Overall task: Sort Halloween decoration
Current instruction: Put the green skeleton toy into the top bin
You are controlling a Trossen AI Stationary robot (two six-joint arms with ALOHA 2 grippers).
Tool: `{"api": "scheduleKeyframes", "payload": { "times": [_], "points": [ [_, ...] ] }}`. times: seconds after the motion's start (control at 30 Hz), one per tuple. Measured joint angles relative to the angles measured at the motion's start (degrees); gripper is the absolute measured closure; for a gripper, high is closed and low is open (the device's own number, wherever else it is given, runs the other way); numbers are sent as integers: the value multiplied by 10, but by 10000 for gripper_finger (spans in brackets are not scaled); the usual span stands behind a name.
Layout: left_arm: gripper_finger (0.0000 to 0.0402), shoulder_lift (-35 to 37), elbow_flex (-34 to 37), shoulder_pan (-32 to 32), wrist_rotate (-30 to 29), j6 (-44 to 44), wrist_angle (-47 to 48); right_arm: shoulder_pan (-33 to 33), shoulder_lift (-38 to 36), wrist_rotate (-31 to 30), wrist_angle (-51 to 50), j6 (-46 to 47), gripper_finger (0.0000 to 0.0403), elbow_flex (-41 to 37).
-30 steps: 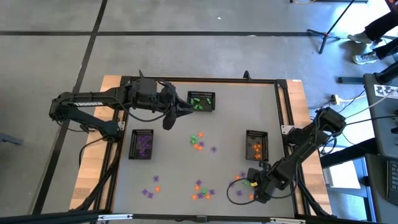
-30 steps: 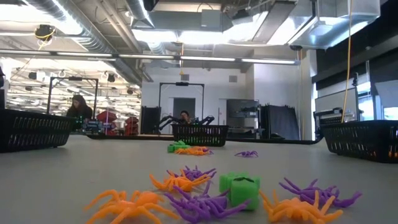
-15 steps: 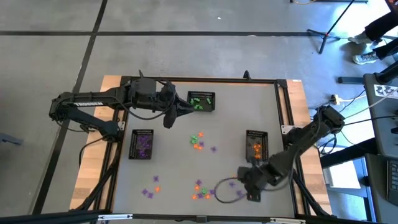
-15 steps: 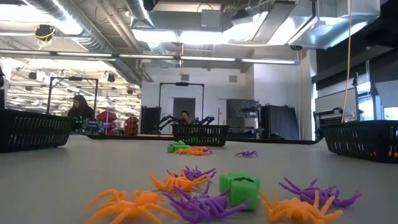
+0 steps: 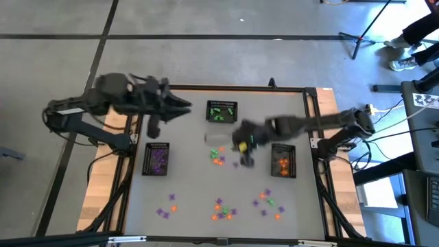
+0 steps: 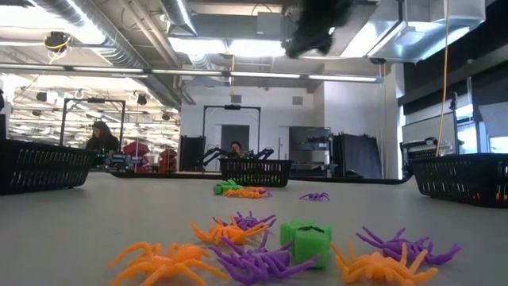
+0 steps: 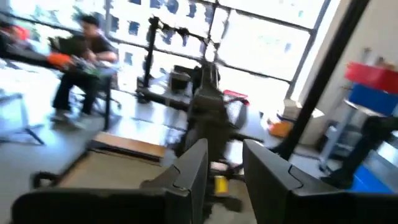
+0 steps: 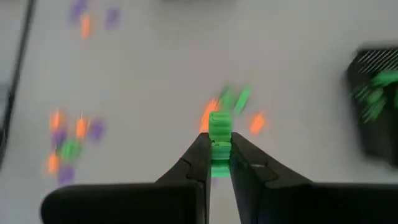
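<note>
Since a second earlier the right gripper (image 8: 214, 163) had swung from the desk's near right corner to mid-desk, jaws clamped on a green trinket (image 8: 218, 138); the left gripper (image 5: 154, 123) had pulled back toward the far left edge, jaws apart on nothing. Nearest, loose purple, orange and green pieces (image 6: 262, 246) lay unsorted on the desk (image 5: 185, 182). Farther on, the purple basket (image 5: 156, 160), orange basket (image 5: 282, 160) and green basket (image 5: 222, 112) each held some. Roughly half remained.
</note>
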State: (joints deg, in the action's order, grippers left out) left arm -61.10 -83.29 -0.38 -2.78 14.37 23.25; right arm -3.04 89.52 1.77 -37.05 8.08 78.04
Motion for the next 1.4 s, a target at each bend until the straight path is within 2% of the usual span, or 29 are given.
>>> {"api": "scheduleKeyframes", "payload": {
  "times": [0.1, 0.23, 0.33, 0.5, 0.67, 0.9, 1.03, 1.23, 1.4],
  "points": [
    [315, 40, -3, -8, -27, 1, 50, 86, 0, 54, 52, -23, 363, 0],
    [319, 85, 19, -23, -73, 32, 99, 184, 9, 81, 110, -39, 363, 0],
    [319, 109, 50, -33, -101, 51, 102, 237, 31, 84, 136, -40, 363, 0],
    [319, 133, 100, -40, -126, 92, 102, 285, 87, 135, 133, -31, 363, 0],
    [319, 140, 139, -39, -127, 124, 101, 289, 131, 159, 128, -19, 339, 0],
    [319, 140, 162, -39, -127, 136, 99, 294, 135, 145, 118, 37, 237, 0],
    [319, 140, 168, -39, -127, 136, 92, 294, 101, 159, 94, 43, 201, 0],
    [319, 139, 168, -39, -130, 117, 91, 247, -13, 170, -33, 50, 201, 0],
    [319, 138, 168, -39, -155, 88, 91, 111, -123, 89, -127, 88, 224, 0]
  ]
}}
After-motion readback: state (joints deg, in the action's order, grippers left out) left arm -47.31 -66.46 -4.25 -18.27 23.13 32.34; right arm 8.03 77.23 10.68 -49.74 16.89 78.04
